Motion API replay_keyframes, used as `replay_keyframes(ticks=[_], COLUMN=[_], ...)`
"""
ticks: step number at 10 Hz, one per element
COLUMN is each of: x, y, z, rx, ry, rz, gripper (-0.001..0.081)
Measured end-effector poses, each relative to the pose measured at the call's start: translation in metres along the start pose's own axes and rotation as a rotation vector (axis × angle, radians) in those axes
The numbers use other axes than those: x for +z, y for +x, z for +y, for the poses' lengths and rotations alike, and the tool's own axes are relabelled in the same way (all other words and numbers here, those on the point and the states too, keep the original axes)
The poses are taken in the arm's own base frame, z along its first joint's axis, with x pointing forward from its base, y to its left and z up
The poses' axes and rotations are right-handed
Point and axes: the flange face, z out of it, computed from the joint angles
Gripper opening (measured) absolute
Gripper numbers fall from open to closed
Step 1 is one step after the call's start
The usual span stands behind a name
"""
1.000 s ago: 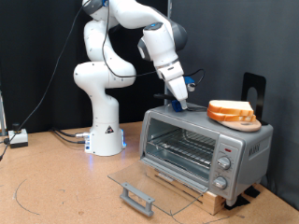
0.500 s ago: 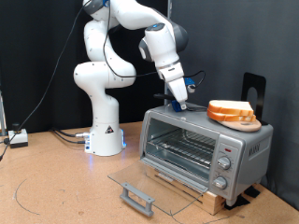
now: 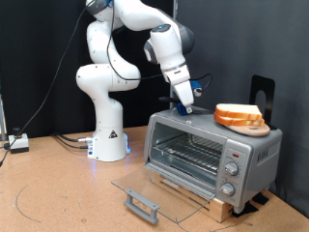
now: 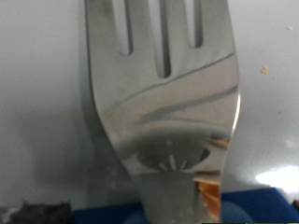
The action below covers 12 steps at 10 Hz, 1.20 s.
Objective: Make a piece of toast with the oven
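Nearest the camera in the exterior view, the oven door (image 3: 145, 193) lay dropped fully open, glass flat toward the table (image 3: 58, 203), grey bar handle (image 3: 141, 205) at its near edge. Behind it the oven (image 3: 208, 153) stood open-mouthed, wire rack (image 3: 188, 153) bare as far as could be seen; two knobs (image 3: 230, 174) ran down its right front.

On the oven roof, toward the right, sat the piece of toast (image 3: 238, 117), orange-brown crust showing, apparently stacked on a second slice; the two could not be cleanly separated by eye. It was not in the oven.

At the left part of the roof, the gripper (image 3: 186, 108) was down close to the metal, carrying something blue at its tip. The wrist view showed a slotted metal spatula (image 4: 168, 93) filling the frame, its blue handle end at the base, blade lying over the pale grey surface. Of the fingers themselves only a tip was visible, in the exterior view; whether they were clamped or slack on the handle could not be told.

Farther back stood the white arm base (image 3: 108, 135) and a black stand (image 3: 263, 95) behind the oven's right end.

Risks, as judged: blade edge riding over the roof could catch or skid; pushing toward the slices could shove them off the right or far edge rather than lift them. A loose hold on the handle would let the spatula twist.
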Motion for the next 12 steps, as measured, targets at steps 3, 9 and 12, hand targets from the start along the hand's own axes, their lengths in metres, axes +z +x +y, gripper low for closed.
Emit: replay_keyframes(ticks=[3, 9, 12], x=[0.0003, 0.0009, -0.0044], y=[0.0006, 0.0009, 0.0034], z=[-0.0005, 0.0016, 0.0050], rx=[-0.001, 0.005, 0.013], ry=[-0.008, -0.016, -0.004], rz=[0.004, 0.003, 0.014], gripper=[0.0477, 0.0791, 0.0806])
